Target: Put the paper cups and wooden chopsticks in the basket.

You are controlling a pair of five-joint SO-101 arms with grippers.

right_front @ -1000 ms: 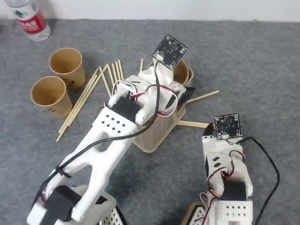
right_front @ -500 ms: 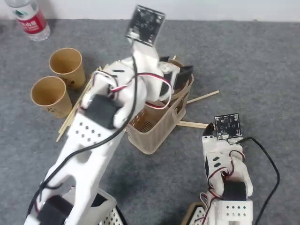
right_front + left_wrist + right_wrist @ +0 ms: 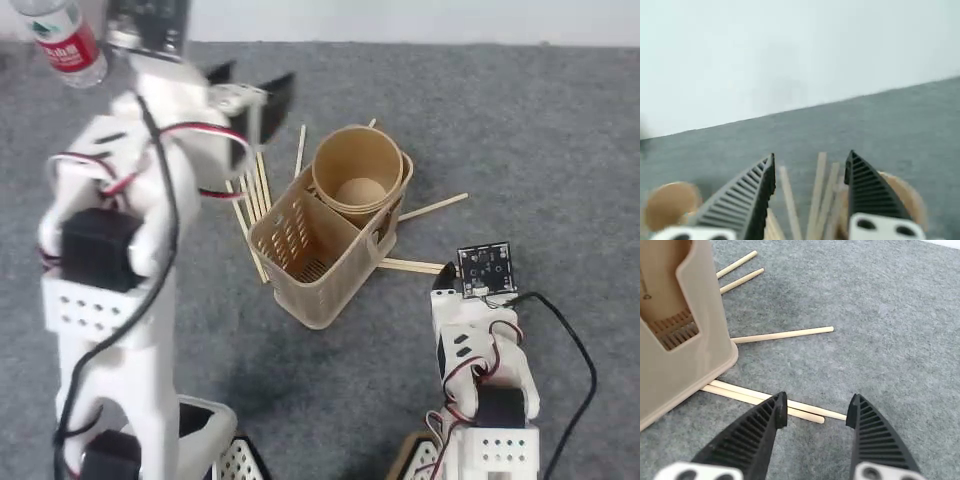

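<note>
- My right jaws stand wide and empty, low over the worktop (image 3: 880, 315), just beside the basket (image 3: 685, 355).
- A pair of wooden chopsticks (image 3: 810, 407) lies right beneath them, one end at the basket's foot.
- The pair's long axis runs nearly from one jaw to the other, so I judge the wrist must turn before closing.
- My left jaws, also wide and empty, hang high above the loose chopsticks (image 3: 817, 185) on the basket's other side, so I judge the right jaws nearer to a grasp.
- Paper cups (image 3: 357, 188) already sit stacked in one compartment of the basket.
</note>
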